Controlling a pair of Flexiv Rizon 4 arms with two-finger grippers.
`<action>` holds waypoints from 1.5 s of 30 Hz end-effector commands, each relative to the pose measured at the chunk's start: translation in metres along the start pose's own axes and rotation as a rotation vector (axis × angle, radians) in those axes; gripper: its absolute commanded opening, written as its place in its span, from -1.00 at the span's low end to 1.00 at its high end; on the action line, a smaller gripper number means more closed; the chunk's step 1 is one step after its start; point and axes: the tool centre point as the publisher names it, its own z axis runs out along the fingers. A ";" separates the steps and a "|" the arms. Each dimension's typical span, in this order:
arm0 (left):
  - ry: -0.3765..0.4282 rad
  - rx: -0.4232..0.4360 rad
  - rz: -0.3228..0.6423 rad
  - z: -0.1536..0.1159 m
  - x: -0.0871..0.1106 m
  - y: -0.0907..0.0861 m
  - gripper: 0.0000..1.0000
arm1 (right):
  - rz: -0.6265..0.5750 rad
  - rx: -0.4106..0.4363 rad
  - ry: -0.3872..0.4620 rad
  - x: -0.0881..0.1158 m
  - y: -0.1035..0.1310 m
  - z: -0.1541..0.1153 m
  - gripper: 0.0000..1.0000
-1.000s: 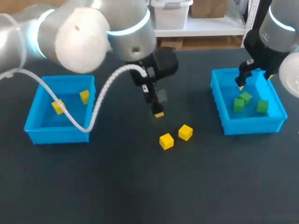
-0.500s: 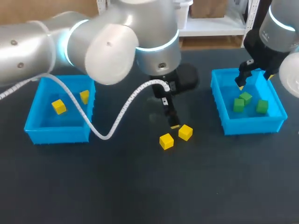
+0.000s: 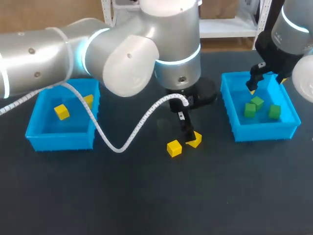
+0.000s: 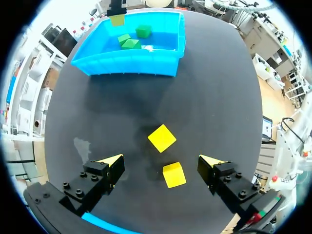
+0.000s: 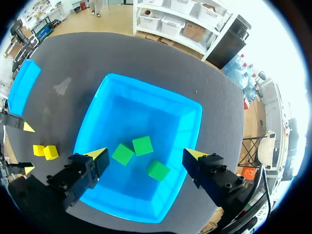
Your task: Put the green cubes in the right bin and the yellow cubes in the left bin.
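Observation:
Two yellow cubes [image 3: 174, 148] [image 3: 194, 141] lie on the dark table between the bins. My left gripper [image 3: 187, 131] hangs open right over them. In the left wrist view one yellow cube [image 4: 174, 174] sits between the spread fingers of the left gripper [image 4: 162, 161], untouched, and the other [image 4: 162, 138] lies just ahead. The left bin [image 3: 34, 132] holds two yellow cubes [image 3: 61, 111] [image 3: 88, 101]. My right gripper [image 3: 267, 84] [image 5: 144, 155] stands open above the right bin [image 3: 230, 105] [image 5: 192, 126], which holds three green cubes [image 5: 142, 145] [image 5: 122, 153] [image 5: 159, 170].
The left arm's white cable [image 3: 122, 142] loops down over the table to the right of the left bin. Bare dark tabletop [image 3: 156, 196] stretches along the front.
My left arm has swung right and forward, bringing its open gripper down from mid-table onto the pair of yellow cubes. The right arm has stayed where it was.

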 end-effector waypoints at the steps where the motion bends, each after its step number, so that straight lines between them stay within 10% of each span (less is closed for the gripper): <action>1: 0.024 -0.006 -0.010 0.011 -0.011 0.003 1.00 | 0.001 0.002 -0.003 0.001 0.000 0.000 1.00; 30: 0.111 -0.113 -0.169 0.054 -0.030 0.007 0.98 | 0.001 0.002 -0.003 0.001 0.000 0.000 1.00; 31: 0.111 -0.113 -0.170 0.054 -0.030 0.007 0.84 | 0.001 0.002 -0.003 0.001 0.000 0.000 1.00; 35: 0.115 -0.114 -0.193 0.054 -0.029 0.007 -1.00 | 0.001 0.002 -0.003 0.001 0.000 0.000 1.00; 45: 0.119 -0.110 -0.209 0.050 -0.025 0.007 -1.00 | 0.001 0.002 -0.003 0.001 0.000 0.000 1.00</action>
